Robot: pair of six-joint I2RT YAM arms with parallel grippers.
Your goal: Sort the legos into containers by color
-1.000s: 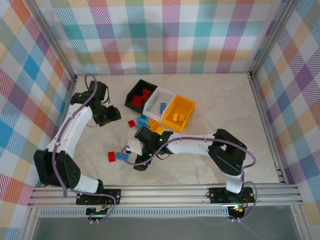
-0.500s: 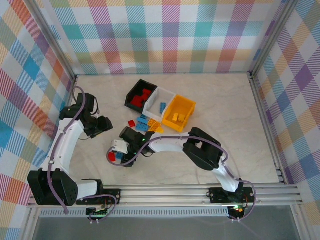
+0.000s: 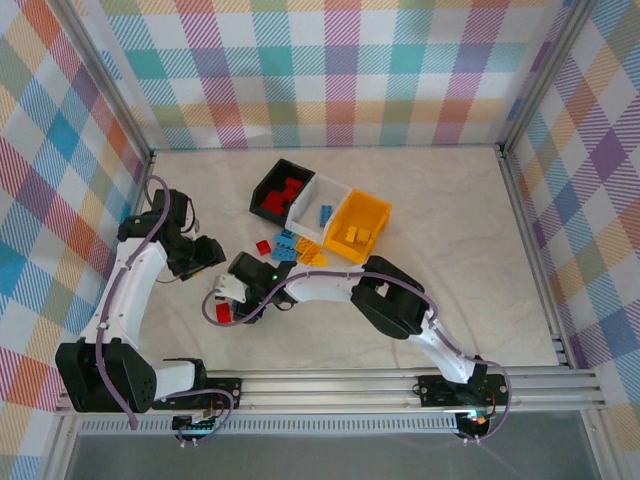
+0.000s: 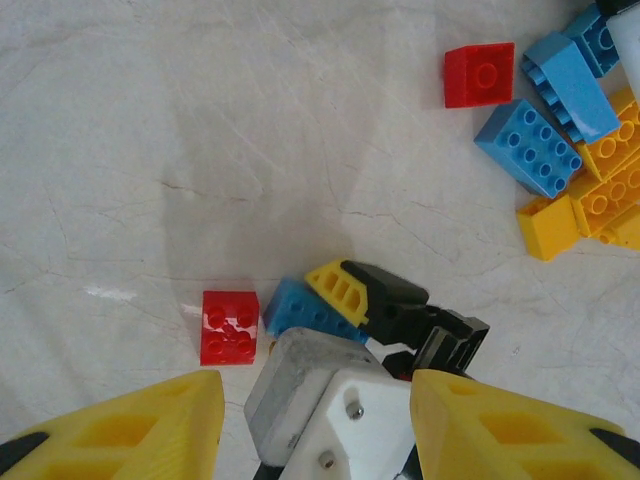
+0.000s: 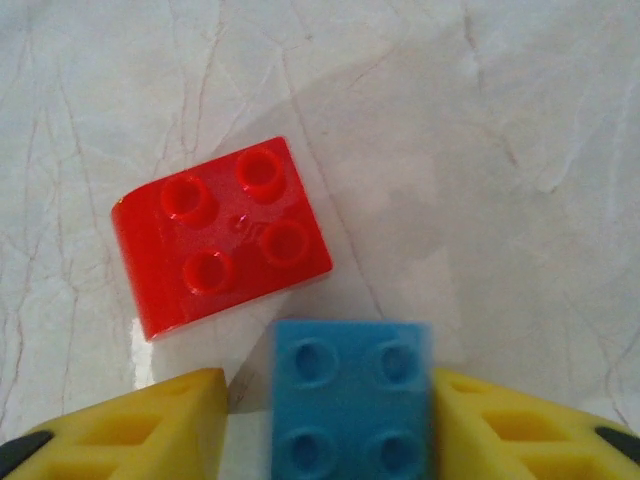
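White bin (image 3: 335, 184) sits mid-table, blue bricks inside. Left gripper (image 3: 208, 253) hangs empty, jaws parted. Right gripper (image 5: 330, 395) straddles a blue 2x4 brick (image 5: 350, 410) on the tabletop just beside a red one (image 5: 222, 235); clamped or not, can't tell. Brick likely light, rigid, slick-walled, so pinch flat opposite sides squarely.

Blue brick (image 5: 350, 425) blurred, cut off at bottom edge; grip by right end effector (image 5: 328, 385) unclear.

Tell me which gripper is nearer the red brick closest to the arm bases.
Right. The right gripper sits just beside the red brick, around the blue brick next to it; the left gripper hangs apart, farther back.
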